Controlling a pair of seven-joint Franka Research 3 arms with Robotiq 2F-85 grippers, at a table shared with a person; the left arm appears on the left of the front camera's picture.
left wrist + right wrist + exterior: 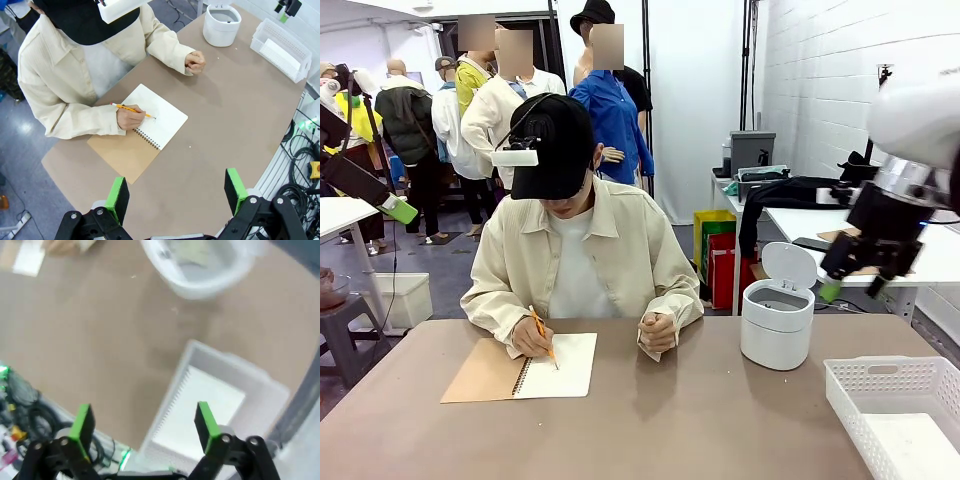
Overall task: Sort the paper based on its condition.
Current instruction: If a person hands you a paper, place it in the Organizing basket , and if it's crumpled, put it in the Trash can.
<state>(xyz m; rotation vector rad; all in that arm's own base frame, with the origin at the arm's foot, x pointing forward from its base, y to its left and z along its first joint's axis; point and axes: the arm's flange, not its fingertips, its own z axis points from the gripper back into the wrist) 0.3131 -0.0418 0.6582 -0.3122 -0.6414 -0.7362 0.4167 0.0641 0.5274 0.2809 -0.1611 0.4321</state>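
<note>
A flat white sheet of paper (pixel 918 446) (pixel 281 52) (pixel 201 409) lies in the white basket (pixel 880 378) (pixel 300 67) (pixel 270 385) at the table's right end. Pale crumpled stuff (pixel 192 255) shows inside the white bin (pixel 776 335) (pixel 220 31) (pixel 200 287), whose lid stands up. My right gripper (pixel 852 290) (pixel 145 424) hangs open and empty in the air, right of the bin and above the basket. My left gripper (pixel 176 196) is open and empty, high over the table's left edge.
A person sits at the far side and writes with a pencil (pixel 542 335) (pixel 131 109) in an open spiral notebook (pixel 555 365) (pixel 165 117) with a brown cover. Their other fist (pixel 658 332) rests on the table. Cables (pixel 300 170) hang beside the table edge.
</note>
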